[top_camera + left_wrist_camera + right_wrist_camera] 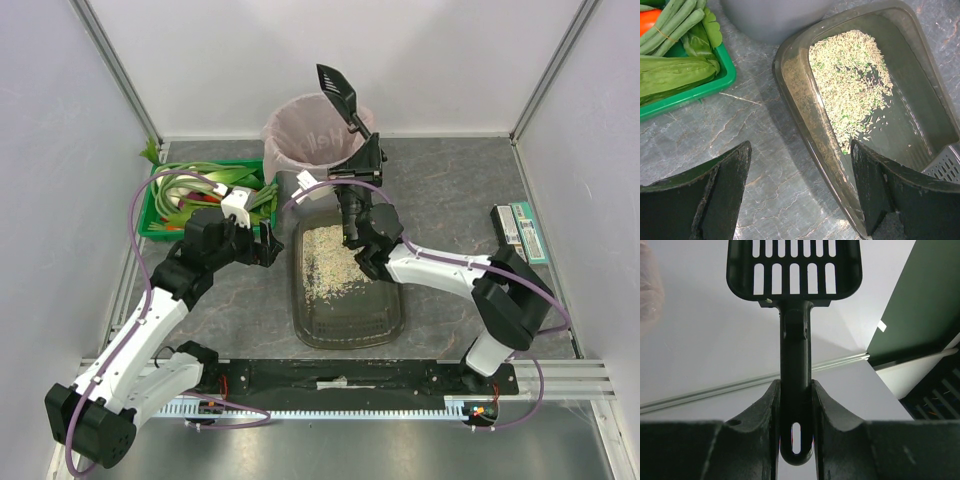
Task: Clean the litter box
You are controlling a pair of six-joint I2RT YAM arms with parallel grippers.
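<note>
The litter box [385, 312] is a dark olive-grey tray in the middle of the table, with beige litter [330, 262] in its far half. My right gripper [365, 160] is shut on the handle of a black slotted scoop [337, 90] and holds it upright above the bin. In the right wrist view the handle [795, 365] is clamped between the jaws [796, 410], and the scoop head [794, 267] looks empty apart from one grain. My left gripper [268, 243] is open at the tray's left rim. In the left wrist view [800, 175] the rim [810, 125] runs between its fingers.
A grey bin with a pink bag [305, 140] stands just behind the tray. A green crate of vegetables [195, 200] is at the far left, close to my left gripper. Flat boxes [520, 232] lie at the right edge. White walls enclose the table.
</note>
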